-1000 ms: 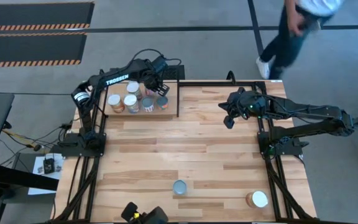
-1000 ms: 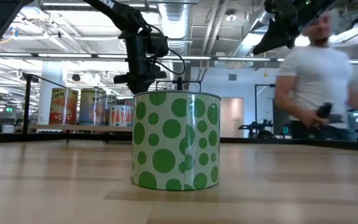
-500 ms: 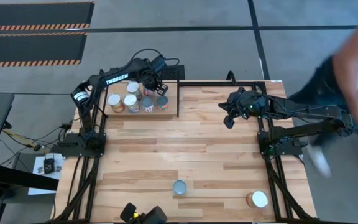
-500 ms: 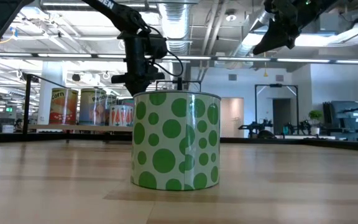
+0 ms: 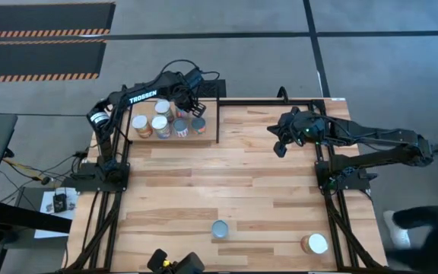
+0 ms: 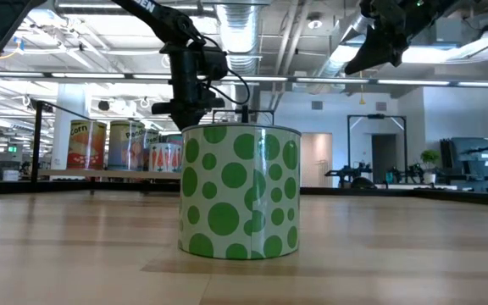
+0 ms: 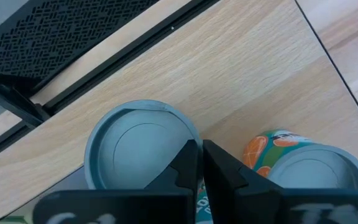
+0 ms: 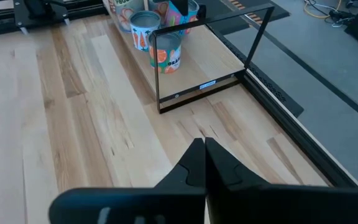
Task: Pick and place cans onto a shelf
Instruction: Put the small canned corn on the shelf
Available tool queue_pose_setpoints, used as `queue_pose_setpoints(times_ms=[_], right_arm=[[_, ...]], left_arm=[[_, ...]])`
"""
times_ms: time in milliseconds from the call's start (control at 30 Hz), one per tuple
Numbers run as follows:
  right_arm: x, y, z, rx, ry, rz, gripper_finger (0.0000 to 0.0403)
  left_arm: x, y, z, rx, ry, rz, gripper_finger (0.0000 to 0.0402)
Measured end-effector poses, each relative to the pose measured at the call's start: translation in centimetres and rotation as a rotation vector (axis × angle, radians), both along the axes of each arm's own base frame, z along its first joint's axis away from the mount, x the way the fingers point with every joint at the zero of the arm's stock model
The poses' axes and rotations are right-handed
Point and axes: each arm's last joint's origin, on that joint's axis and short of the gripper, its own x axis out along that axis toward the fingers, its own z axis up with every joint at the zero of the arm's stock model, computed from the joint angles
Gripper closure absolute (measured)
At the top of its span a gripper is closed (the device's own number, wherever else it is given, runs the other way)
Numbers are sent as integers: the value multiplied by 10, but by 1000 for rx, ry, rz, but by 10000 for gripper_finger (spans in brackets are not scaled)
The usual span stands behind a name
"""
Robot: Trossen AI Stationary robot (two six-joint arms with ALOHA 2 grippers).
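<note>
The shelf (image 5: 210, 114), a light-wood board in a black rod frame, stands at the table's far left and bears several cans (image 5: 160, 125). My left gripper (image 5: 191, 113) is shut above the shelf. Its fingertips (image 7: 201, 163) stand between a grey-topped can (image 7: 135, 146) and a grey-topped can with an orange label (image 7: 309, 171). My right gripper (image 5: 280, 148) hangs shut in the air over the table's far right part, well away from the shelf (image 8: 210, 62). Two more cans stand upright near the front edge, one with green dots (image 6: 240, 191) and one white-topped (image 5: 316, 243). My left gripper points down over the shelf with its shut fingertips (image 7: 191, 158) beside the rim of the grey-topped can (image 7: 182, 127). Whether they touch that can I cannot tell.
Bare plank tabletop (image 5: 226, 179) lies between the shelf and the two near cans. The shelf's black rod frame (image 8: 204, 28) rises above its board. A dark part of a person (image 5: 424, 227) shows beyond the table's right near corner.
Both grippers have kept still. A person beyond the table's far right corner has walked along the table's right side toward its near end and is almost out of the high view.
</note>
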Motion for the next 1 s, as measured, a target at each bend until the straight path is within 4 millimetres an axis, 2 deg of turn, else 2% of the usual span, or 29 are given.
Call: queue_pose_setpoints(times_ms=[233, 400, 1000], right_arm=[[0, 0, 0, -2, 1, 2, 394], [0, 0, 0, -3, 1, 2, 394], [0, 0, 0, -2, 1, 2, 394]], left_arm=[[0, 0, 0, 2, 7, -21, 398], [2, 0, -8, -22, 33, -32, 398], [3, 0, -10, -18, 37, -29, 367]])
